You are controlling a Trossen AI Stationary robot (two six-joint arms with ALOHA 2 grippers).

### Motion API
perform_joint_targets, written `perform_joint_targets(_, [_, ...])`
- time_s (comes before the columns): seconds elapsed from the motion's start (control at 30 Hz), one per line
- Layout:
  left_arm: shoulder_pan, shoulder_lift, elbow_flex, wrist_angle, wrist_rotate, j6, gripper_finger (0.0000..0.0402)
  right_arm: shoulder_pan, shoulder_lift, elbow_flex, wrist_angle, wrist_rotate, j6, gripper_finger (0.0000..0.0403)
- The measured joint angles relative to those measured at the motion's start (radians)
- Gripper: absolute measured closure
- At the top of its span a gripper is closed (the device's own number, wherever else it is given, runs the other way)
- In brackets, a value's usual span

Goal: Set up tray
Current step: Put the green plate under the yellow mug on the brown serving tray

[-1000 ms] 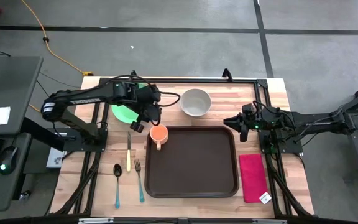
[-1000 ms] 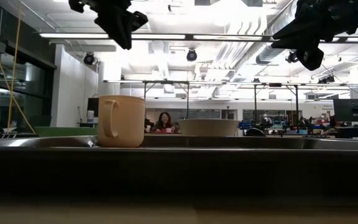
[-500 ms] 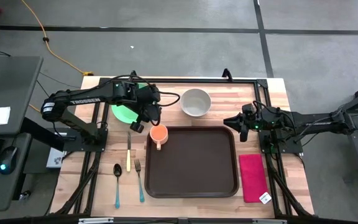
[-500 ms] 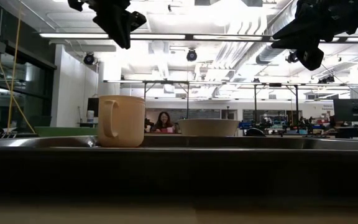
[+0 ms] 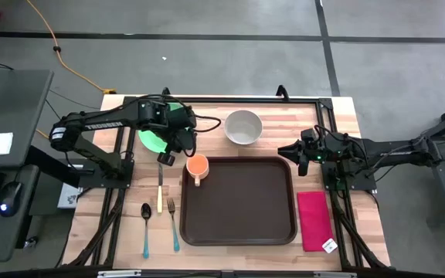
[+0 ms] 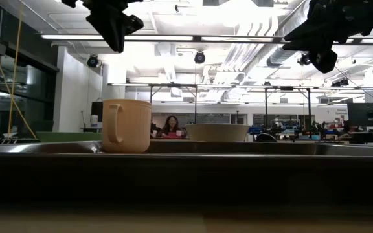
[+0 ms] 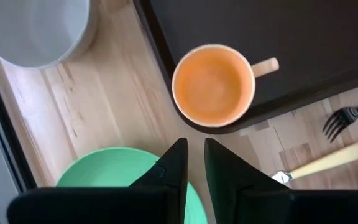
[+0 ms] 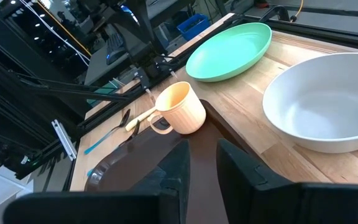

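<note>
The dark-brown tray (image 5: 242,202) lies flat in the middle of the table. An orange cup (image 5: 197,165) stands upright in its far left corner, and it also shows in the left wrist view (image 7: 213,84) and in the low view (image 6: 127,126). My left gripper (image 5: 166,158) hangs above the table just left of the cup, over the near edge of the green plate (image 5: 154,140). It is empty, with a narrow gap between its fingers (image 7: 194,152). My right gripper (image 5: 290,150) waits off the tray's far right corner, empty, its fingers slightly apart (image 8: 202,155).
A white bowl (image 5: 243,127) stands beyond the tray's far edge. A knife (image 5: 160,190), a fork (image 5: 173,224) and a spoon (image 5: 146,228) lie left of the tray. A red-pink napkin (image 5: 314,221) lies right of it. A black frame (image 5: 230,100) borders the table.
My left gripper has gone a little toward the table's left edge, away from the orange cup. The cup stays where it was on the tray.
</note>
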Motion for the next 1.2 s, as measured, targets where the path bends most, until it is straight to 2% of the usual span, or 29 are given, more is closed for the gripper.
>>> perform_joint_targets(0.47, [0.000,-0.143,-0.129,0.021,-0.051,-0.075,0.0316,0.000,0.000,0.000,-0.002,0.000,0.000,0.0347])
perform_joint_targets(0.9, [0.000,-0.155,-0.260,0.035,-0.229,-0.080,0.0316,0.000,0.000,0.000,-0.002,0.000,0.000,0.0347])
perform_joint_targets(1.2, [0.001,-0.155,-0.341,0.088,-0.239,-0.098,0.0316,0.000,0.000,0.000,-0.002,0.000,0.000,0.0348])
